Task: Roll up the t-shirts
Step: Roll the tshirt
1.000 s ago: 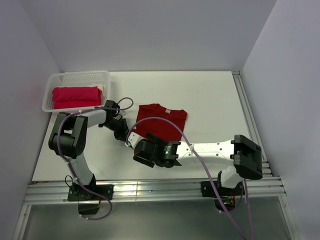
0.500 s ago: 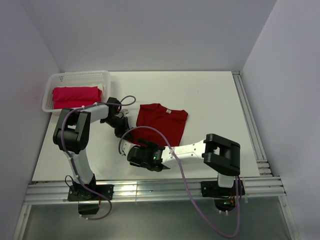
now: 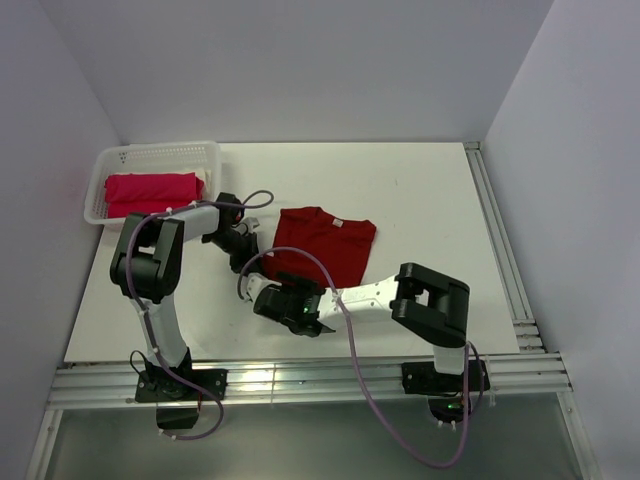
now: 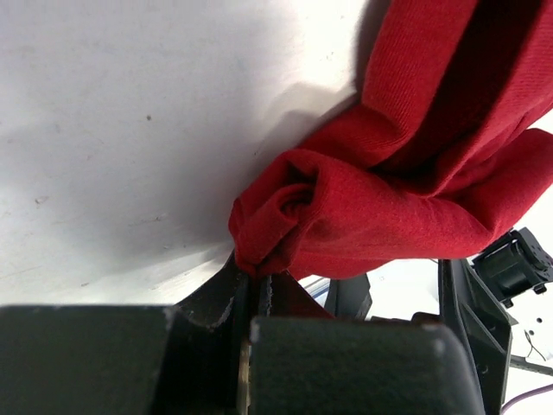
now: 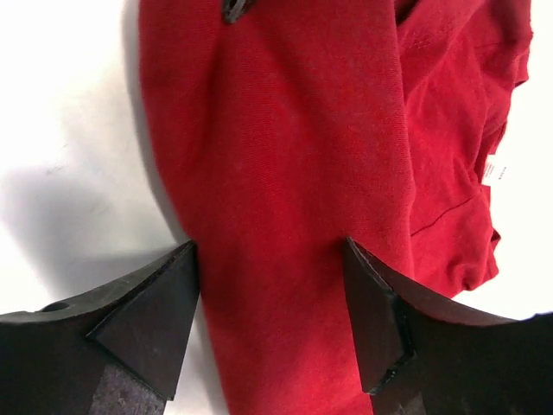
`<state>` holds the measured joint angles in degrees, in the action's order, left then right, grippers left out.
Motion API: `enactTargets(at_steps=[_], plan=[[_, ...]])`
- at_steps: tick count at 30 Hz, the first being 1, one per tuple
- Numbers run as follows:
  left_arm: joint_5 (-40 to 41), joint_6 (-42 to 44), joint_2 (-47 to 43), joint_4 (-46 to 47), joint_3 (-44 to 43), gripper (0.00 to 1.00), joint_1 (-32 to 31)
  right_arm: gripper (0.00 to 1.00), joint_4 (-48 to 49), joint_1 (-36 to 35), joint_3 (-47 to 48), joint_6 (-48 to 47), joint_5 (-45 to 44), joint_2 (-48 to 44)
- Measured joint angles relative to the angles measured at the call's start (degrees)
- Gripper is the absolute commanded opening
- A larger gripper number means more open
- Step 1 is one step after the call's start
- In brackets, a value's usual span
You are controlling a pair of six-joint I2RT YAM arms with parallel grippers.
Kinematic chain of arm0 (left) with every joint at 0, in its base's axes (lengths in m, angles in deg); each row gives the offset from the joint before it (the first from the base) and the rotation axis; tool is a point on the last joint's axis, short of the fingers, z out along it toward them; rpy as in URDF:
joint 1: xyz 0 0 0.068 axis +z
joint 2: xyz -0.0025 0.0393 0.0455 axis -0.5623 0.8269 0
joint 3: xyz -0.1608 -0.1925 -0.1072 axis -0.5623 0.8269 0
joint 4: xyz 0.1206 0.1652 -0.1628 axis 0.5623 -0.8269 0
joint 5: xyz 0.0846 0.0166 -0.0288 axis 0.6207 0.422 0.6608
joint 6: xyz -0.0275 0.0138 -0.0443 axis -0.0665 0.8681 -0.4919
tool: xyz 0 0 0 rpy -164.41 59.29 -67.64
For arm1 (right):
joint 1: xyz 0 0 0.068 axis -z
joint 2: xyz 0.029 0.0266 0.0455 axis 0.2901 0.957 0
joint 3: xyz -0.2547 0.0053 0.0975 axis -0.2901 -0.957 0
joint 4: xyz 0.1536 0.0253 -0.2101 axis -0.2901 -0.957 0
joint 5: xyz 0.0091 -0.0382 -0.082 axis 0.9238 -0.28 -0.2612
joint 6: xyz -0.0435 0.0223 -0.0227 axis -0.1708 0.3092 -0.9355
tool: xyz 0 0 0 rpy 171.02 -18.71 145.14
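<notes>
Left claw (image 4: pixel 255 278), pinching a bunched corner of the dark crimson cloth t-shirt (image 4: pixel 415 199); right claw (image 5: pixel 268 320), spread, straddles a fold just beside it, the rest lying on the white bench (image 4: pixel 130 130) beyond. Likely risk: a shallow pinch slips, or uneven pulls skew the roll.

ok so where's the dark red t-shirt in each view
top external: dark red t-shirt lies about at the table's centre, both hands at its near-left corner.
left wrist: t-shirt at upper right, its bunched corner pinched in the shut left hand.
right wrist: t-shirt fills centre and right, between the open right hand fingers.
shared landmark: bare white table bordering the cloth.
</notes>
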<state>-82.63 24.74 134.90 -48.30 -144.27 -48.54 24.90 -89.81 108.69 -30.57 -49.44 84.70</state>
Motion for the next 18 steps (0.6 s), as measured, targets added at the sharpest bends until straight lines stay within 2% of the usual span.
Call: enactTargets(at_steps=[3, 5, 6, 7, 8, 9, 12, 18], plan=[[-0.02, 0.11, 0.46, -0.31, -0.68, 0.01, 0.00, 0.66, 0.13, 0.46, 0.94, -0.28, -1.07, 1.22], [0.13, 0.26, 0.57, -0.42, -1.18, 0.01, 0.00, 0.53, 0.24, 0.59, 1.73, -0.44, -1.73, 2.27], [0.28, 0.28, 0.68, -0.42, -1.44, 0.01, 0.00, 0.44, 0.22, 0.66, 2.01, -0.39, -1.73, 2.73], [0.39, 0.28, 0.68, -0.39, -1.62, 0.02, 0.00, 0.28, 0.24, 0.68, 2.25, -0.42, -1.86, 3.30], [0.52, 0.31, 0.72, -0.42, -1.84, 0.04, 0.00, 0.19, 0.00, 0.72, 2.49, -0.11, -1.46, 3.80], [0.57, 0.31, 0.72, -0.39, -1.99, 0.14, 0.00, 0.02, -0.11, 0.79, 2.54, 0.00, -1.18, 4.24], [0.68, 0.24, 0.66, -0.02, -2.08, 0.29, 0.02, 0.00, -0.98, 0.85, 2.95, 0.92, -0.79, 4.68], [1.16, -0.72, -1.95, 0.50, -1.95, 0.48, 0.70, 0.00, -3.56, 1.22, 4.07, 5.27, 2.10, 3.91]])
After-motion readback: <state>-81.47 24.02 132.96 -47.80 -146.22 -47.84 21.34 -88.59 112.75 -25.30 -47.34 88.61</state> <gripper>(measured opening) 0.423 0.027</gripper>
